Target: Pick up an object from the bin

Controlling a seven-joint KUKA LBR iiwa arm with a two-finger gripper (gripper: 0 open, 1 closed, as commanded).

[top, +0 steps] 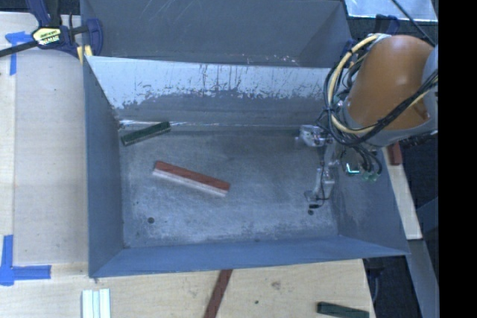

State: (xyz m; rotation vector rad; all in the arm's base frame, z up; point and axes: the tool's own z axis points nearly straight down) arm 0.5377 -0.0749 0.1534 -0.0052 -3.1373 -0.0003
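Note:
My gripper [319, 197] hangs low over the right side of the bin floor, near the right wall, with nothing seen between its fingers. A long flat stick [191, 179], reddish brown with a pale edge, lies on the floor left of centre, well to the left of the gripper. A dark green marker-like stick [146, 132] rests against the foot of the back wall at the far left.
The arm's orange cover and cables hang over the bin's right rim. A small dark speck [151, 220] lies on the floor at the front left. Bare floor stretches between the flat stick and the gripper.

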